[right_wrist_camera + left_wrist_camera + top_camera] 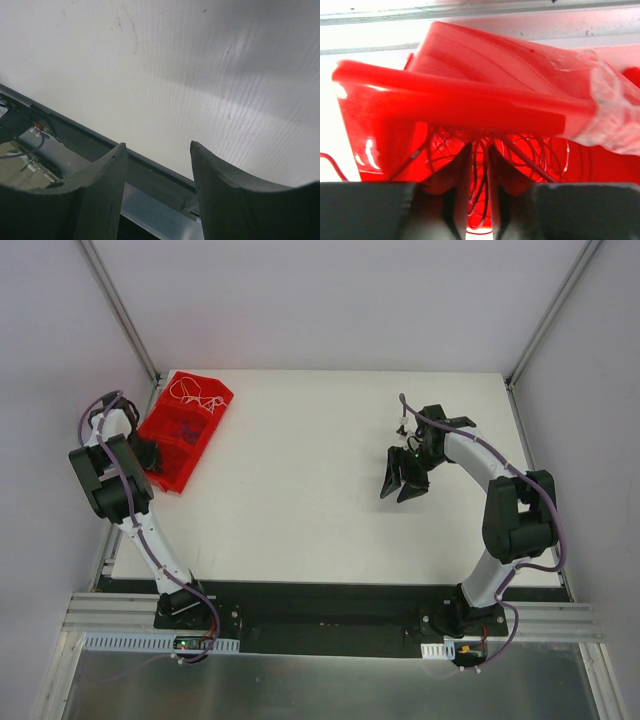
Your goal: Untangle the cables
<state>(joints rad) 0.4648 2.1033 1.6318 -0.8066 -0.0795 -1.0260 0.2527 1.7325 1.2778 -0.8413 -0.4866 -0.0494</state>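
Narrowly parted, the left gripper reaches into the red bin with its jaws down to a thin slit. Red strands of the cables run through that slit, and I cannot tell whether they are pinched. The cables are hair-thin wires curling in small overlapping loops, and they lie in the bin at the far left corner of the worktop. In the left wrist view they read as red on red, heaped below the bin's blurred rim, just past the fingertips. The top view adds what that close view hides: pale whitish loops in the bin's far compartment and darker strands in the next one. The right gripper hangs over the right half of the worktop, well apart from the bin, with its jaws wide and holding nothing. Its wrist view shows white surface and the dark rail along the near edge.
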